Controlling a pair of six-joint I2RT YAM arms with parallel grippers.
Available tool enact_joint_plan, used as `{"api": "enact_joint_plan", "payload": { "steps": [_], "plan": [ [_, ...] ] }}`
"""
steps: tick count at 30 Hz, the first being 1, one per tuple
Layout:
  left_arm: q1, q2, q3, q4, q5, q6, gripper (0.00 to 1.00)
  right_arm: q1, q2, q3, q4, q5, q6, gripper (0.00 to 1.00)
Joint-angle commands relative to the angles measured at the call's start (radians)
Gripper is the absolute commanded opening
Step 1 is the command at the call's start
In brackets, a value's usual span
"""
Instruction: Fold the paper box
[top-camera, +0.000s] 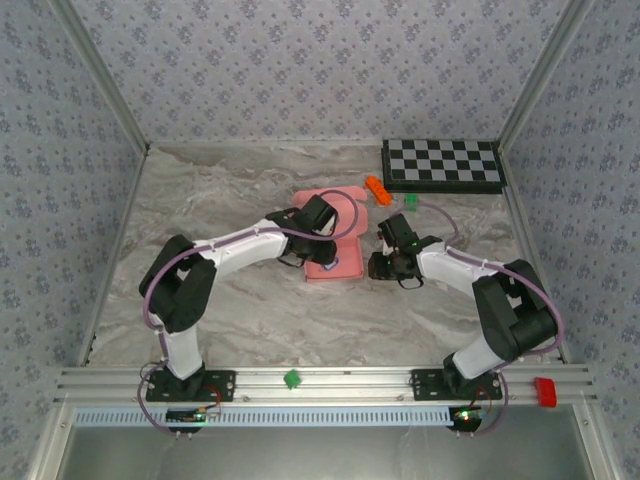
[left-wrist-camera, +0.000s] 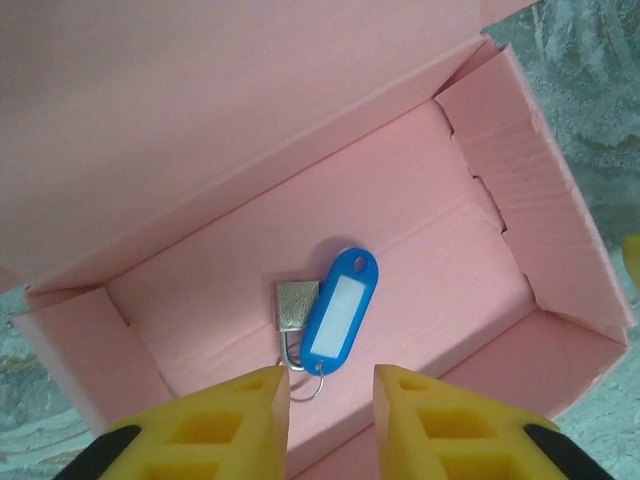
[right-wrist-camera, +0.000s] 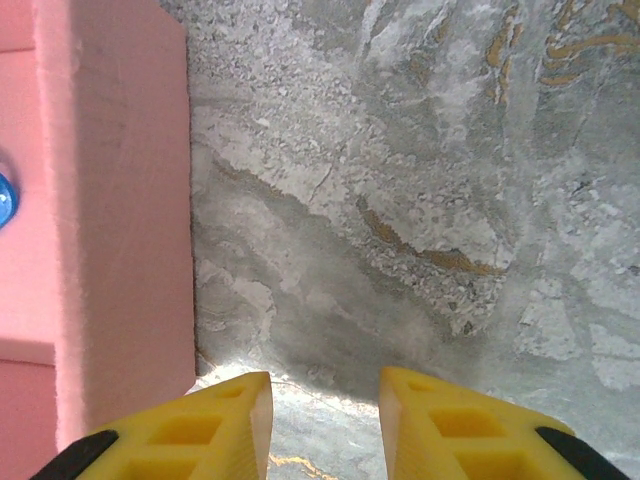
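Observation:
The salmon-pink paper box (top-camera: 335, 258) sits mid-table with its lid flap (top-camera: 335, 203) lying open toward the back. My left gripper (top-camera: 318, 225) hovers over it, open (left-wrist-camera: 328, 385), looking down into the box (left-wrist-camera: 430, 200). Inside lie a blue key tag (left-wrist-camera: 340, 310) and a small silver padlock (left-wrist-camera: 296, 305) on a ring. My right gripper (top-camera: 385, 255) is just right of the box, open (right-wrist-camera: 325, 395) over bare marble, with the box's side wall (right-wrist-camera: 120, 200) at its left. Nothing is held.
A small orange block (top-camera: 377, 188) and a green piece (top-camera: 410, 200) lie behind the box. A checkerboard (top-camera: 443, 164) sits at the back right. Another green piece (top-camera: 292, 379) and a red one (top-camera: 544, 391) rest on the front rail. Patterned walls enclose the table.

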Motion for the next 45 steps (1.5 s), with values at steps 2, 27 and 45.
{"api": "enact_joint_plan", "payload": {
  "steps": [2, 27, 45],
  "plan": [
    [-0.005, -0.088, -0.002, -0.008, -0.059, 0.013, 0.29, 0.005, -0.059, 0.005, -0.023, 0.052, 0.000, 0.35],
    [0.215, -0.229, 0.036, -0.070, -0.023, 0.091, 0.50, -0.188, -0.034, 0.372, -0.182, -0.230, -0.239, 0.44],
    [0.311, -0.008, 0.201, -0.063, 0.122, 0.072, 0.51, -0.199, 0.246, 0.636, -0.237, -0.343, -0.275, 0.47]
  ]
}}
